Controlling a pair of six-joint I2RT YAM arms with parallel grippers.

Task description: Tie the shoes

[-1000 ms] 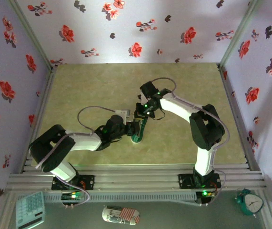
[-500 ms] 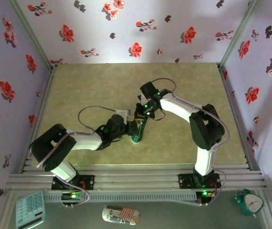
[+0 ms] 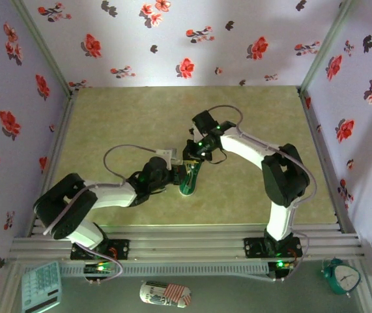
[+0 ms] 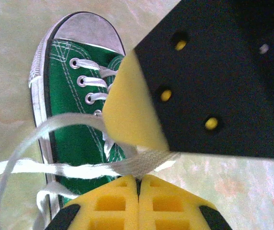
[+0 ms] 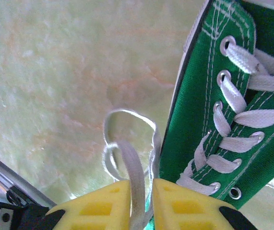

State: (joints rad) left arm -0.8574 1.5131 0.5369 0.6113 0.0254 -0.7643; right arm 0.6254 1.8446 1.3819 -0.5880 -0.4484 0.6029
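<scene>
**A:** Where are we at with the sneaker (image 4: 72, 134)?

**B:** It's lying in the middle of the table (image 3: 107, 117), long axis running roughly near-to-far, and both arms are crowding right over it. Our left end effector (image 4: 137, 188) is clamping one lace (image 4: 79, 170) tight, with the sneaker just ahead of its pads. Our right end effector (image 5: 140, 203) is opening, its pads a sliver apart, a looped bit of lace running loosely between them.

**A:** So we're judging neither arm nearer?

**B:** Pretty much, both are working right at the laces. The table is looking pale and marbled, with flowery walls (image 3: 172, 39) boxing in three sides.
</scene>
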